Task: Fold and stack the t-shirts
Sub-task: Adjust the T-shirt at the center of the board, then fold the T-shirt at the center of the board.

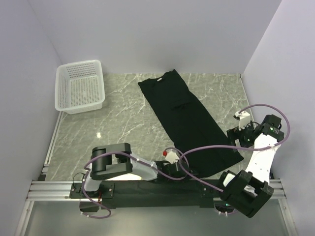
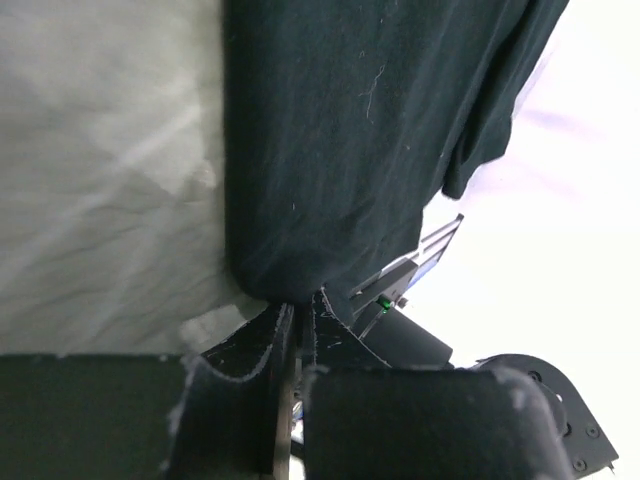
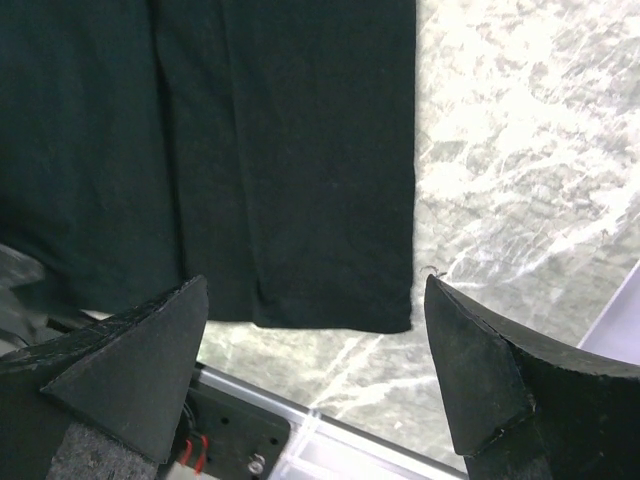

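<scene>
- Lying on the marble tabletop (image 1: pixel 123 128) is a single black t-shirt (image 1: pixel 187 118), folded lengthwise into a long narrow strip.
- The strip runs on a slant, its collar end toward the far wall near the middle and its hem end at the near right, close to the arms' mounting rail (image 1: pixel 54 189).
- A crease shows on the upper layer about halfway along the strip.
- The left arm lies low along the near edge and reaches to the right, with the left claw (image 1: pixel 187 172) at the near left corner of the hem.
- In the left wrist view the left claw (image 2: pixel 297 305) is nearly closed, its fingers (image 2: pixel 255 340) almost together, with a bunched edge of the t-shirt (image 2: pixel 350 130) pinched at their tips.
- The right arm is bent at the right side, and the right claw (image 1: pixel 235 133) sits by the strip's right edge.
- In the right wrist view the right claw (image 3: pixel 315 370) is spread wide and has nothing in it; the near right hem corner of the t-shirt (image 3: pixel 280 150) lies flat on the tabletop (image 3: pixel 520 150) beyond its tips.
- A white plastic mesh basket (image 1: pixel 78 64) stands at the far left corner, well apart from the t-shirt.
- Purple cables (image 1: pixel 211 147) loop from both arms across the near end of the strip.
</scene>
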Robot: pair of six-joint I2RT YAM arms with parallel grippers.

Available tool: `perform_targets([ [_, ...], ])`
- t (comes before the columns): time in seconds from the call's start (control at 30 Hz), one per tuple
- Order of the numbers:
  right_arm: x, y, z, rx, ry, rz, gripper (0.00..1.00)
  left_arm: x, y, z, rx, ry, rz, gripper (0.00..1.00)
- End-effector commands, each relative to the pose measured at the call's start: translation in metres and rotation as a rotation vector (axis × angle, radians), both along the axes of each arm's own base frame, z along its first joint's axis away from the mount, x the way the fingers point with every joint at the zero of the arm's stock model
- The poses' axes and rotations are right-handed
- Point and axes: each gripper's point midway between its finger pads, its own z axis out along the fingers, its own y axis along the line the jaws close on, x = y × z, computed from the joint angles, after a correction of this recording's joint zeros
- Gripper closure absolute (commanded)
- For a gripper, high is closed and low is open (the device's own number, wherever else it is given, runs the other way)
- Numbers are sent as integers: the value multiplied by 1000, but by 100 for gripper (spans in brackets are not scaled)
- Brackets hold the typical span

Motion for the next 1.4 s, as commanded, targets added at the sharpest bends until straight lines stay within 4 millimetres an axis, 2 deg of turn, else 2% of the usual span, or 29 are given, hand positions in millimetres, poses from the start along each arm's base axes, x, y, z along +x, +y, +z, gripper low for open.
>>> perform_targets([
  [0.0, -1, -10, 4, -57, 10, 48, 6, 16, 9, 28, -47, -64, 42, 94],
  [0.1, -9, -14, -11, -61, 85, 59, 6, 20, 15, 37, -80, -63, 53, 94],
  [0.23, -15, -29, -33, -80, 187, -1, 10, 19, 20, 34, -92, -51, 39, 95],
  [0.37, -26, -29, -47, -62, 269, -2, 12, 14, 14, 35, -115, -38, 3, 95],
  [0.5, -37, -46, -64, -118, 338, -43, 13, 11, 8, 31, -123, -29, -32, 95],
  [0.67, -47, -59, -75, -105, 386, -105, 16, 10, 3, 32, -143, -21, -66, 95],
  [0.87, -54, -59, -91, -84, 431, -82, 18, 8, -2, 30, -141, -17, -102, 95],
  [1.13, -49, -58, -109, -26, 460, -79, 23, 9, -8, 31, -158, -18, -121, 96],
  [1.33, -52, -53, -117, 18, 491, -65, 42, 10, -9, 32, -170, -17, -123, 96],
  [1.37, -51, -52, -117, 24, 491, -62, 50, 11, -9, 33, -175, -20, -122, 96],
])
